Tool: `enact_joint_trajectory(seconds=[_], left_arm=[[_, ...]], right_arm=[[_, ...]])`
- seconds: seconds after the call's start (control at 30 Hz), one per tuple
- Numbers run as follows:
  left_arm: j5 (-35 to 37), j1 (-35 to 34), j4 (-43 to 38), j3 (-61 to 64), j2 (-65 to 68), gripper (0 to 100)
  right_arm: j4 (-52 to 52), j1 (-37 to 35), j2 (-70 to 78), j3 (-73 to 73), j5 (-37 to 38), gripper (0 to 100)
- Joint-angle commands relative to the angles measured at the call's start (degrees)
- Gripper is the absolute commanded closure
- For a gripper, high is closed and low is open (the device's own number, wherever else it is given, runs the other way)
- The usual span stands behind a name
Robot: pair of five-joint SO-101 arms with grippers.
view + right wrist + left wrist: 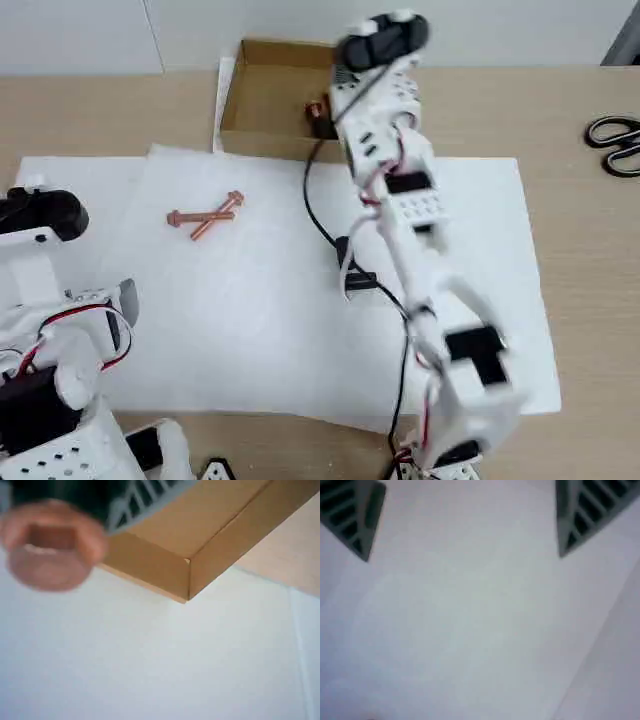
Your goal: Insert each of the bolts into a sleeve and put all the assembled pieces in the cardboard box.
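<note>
Left gripper (462, 554) hangs over the white sheet (250, 330) at the near left of the bench (560, 110). Its fingers (360, 520) are spread wide with nothing between them. Left of centre on the sheet lie two copper bolts (205, 218), crossed over each other and touching, well apart from both arms. The cardboard box (270, 95) is at the far edge of the sheet, open side up; the right wrist view shows its outer corner (190, 570) meeting the sheet. The right arm stretches from the near right across the sheet to the box. Right gripper (320, 118) is at the box's near right wall, its fingers closed on a copper piece (315, 108), blurred close to the wrist camera (50, 550); can't tell if bolt, sleeve or both. A black cable (315, 210) runs along the arm over the sheet. Scissors (615, 140) lie on bare bench at the far right.
</note>
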Motion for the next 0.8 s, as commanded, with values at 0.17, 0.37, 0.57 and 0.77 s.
enact_joint_trajectory(seconds=[0.17, 0.37, 0.57, 0.77], left_arm=[[-0.4, -0.2, 0.5, -2.2, -0.4, 77], [-0.4, -0.2, 0.5, -2.2, -0.4, 77], [-0.4, -0.2, 0.5, -2.2, -0.4, 77], [-0.4, -0.2, 0.5, -2.2, -0.4, 77]], right_arm=[[-2.3, -6.0, 22.4, -27.0, 0.7, 99.5], [-2.1, -6.5, 34.6, -36.7, 0.8, 99.2], [-1.4, -6.4, 40.1, -40.1, 0.8, 99.0], [5.6, -6.3, 40.0, -40.3, 0.6, 89.0]])
